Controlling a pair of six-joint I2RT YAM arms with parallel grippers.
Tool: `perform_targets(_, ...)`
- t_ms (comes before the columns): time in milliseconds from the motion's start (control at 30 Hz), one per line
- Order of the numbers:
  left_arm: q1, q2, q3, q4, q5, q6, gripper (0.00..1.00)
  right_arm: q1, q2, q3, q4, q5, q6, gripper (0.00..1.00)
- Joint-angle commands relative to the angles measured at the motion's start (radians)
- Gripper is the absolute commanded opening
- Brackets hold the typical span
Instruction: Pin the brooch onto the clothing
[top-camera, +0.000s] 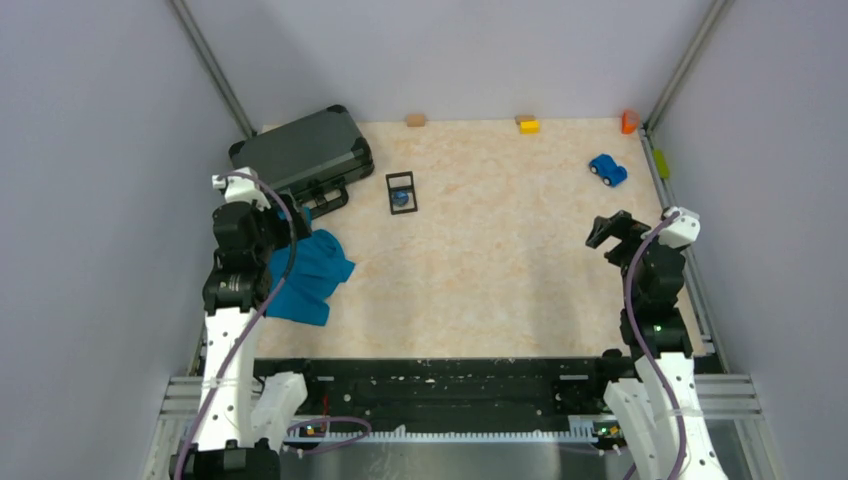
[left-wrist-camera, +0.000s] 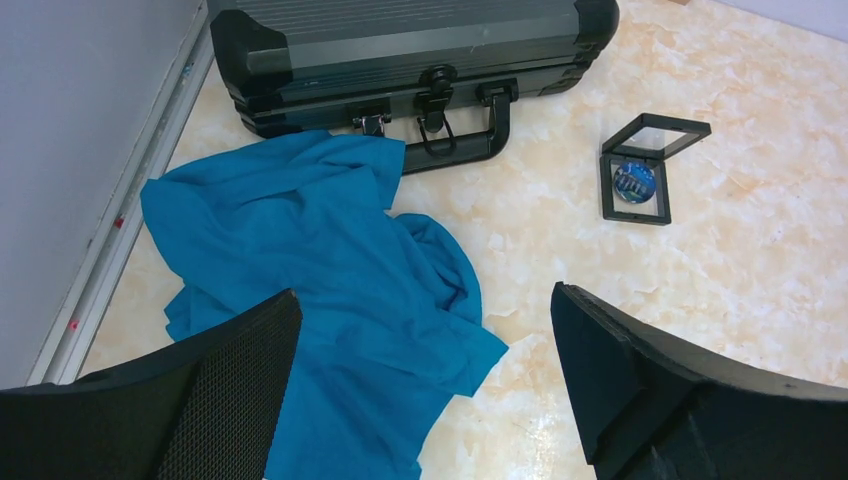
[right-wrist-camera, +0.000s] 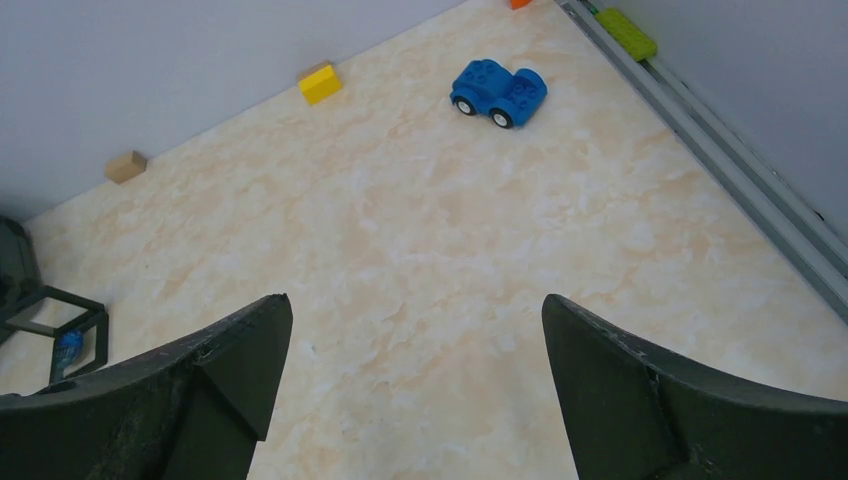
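The small black rectangular frame (left-wrist-camera: 650, 168) sits on the worktop (top-camera: 500, 270) just to the right of the hard case's handle. One part lies flat and a clear-paned part is tilted up behind it. Inside the flat part lies the brooch (left-wrist-camera: 635, 182), a tiny round blue-grey disc. It is well apart from the clothing, and neither claw touches it.

The dark grey hard case (left-wrist-camera: 400, 50) lies closed at the far left corner, its handle and latches facing the arms. What it holds cannot be seen.

The teal-blue T-shirt (left-wrist-camera: 330, 290) lies crumpled on the worktop in front of the case. Its far edge reaches the case's front beside a latch and the handle.

The left arm stands bent over the left edge of the worktop. Its wrist points down and forward over the shirt. The left claw (left-wrist-camera: 425, 300) is spread wide and holds nothing, with the shirt's right edge and bare worktop between its fingers.

The right arm rises at the right edge, folded at the elbow and angled inward. The right claw (right-wrist-camera: 416, 300) is also spread wide and empty over bare worktop.

Beyond it a bright blue toy car (right-wrist-camera: 498, 90) sits near the far right corner. A yellow block (right-wrist-camera: 319, 83) and a tan block (right-wrist-camera: 126, 166) lie along the back wall, and a green brick (right-wrist-camera: 627, 33) rests on the right rail.
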Motion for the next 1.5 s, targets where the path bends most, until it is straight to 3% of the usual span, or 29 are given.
perform_targets(0, 0.005, 0.016, 0.042, -0.009, -0.007, -0.014, 0.99, -0.004, 0.002, 0.053, 0.049, 0.005, 0.002, 0.99)
perform_targets(167, 0.005, 0.031, 0.041, -0.059, 0.118, -0.057, 0.96, -0.004, 0.034, 0.054, 0.097, -0.005, 0.006, 0.99)
perform_targets(367, 0.005, 0.038, -0.111, 0.033, 0.154, -0.206, 0.95, -0.005, 0.076, 0.049, 0.112, -0.027, 0.011, 0.99)
perform_targets(567, 0.021, 0.094, -0.237, 0.103, -0.157, -0.424, 0.98, -0.004, 0.080, 0.041, 0.115, -0.058, 0.021, 0.99)
perform_targets(767, 0.069, 0.131, -0.321, 0.183, -0.221, -0.532, 0.98, -0.005, 0.059, 0.050, 0.087, -0.063, 0.011, 0.99)
perform_targets(1000, 0.203, 0.254, -0.317, 0.257, -0.060, -0.512, 0.98, -0.005, 0.058, 0.045, 0.080, -0.078, 0.012, 0.99)
perform_targets(1367, 0.205, 0.515, -0.182, 0.254, 0.080, -0.402, 0.97, -0.005, 0.052, 0.056, 0.067, -0.095, 0.004, 0.97)
perform_targets(1467, 0.206, 0.571, -0.173, 0.278, 0.124, -0.391, 0.89, -0.005, 0.053, 0.057, 0.064, -0.090, 0.003, 0.97)
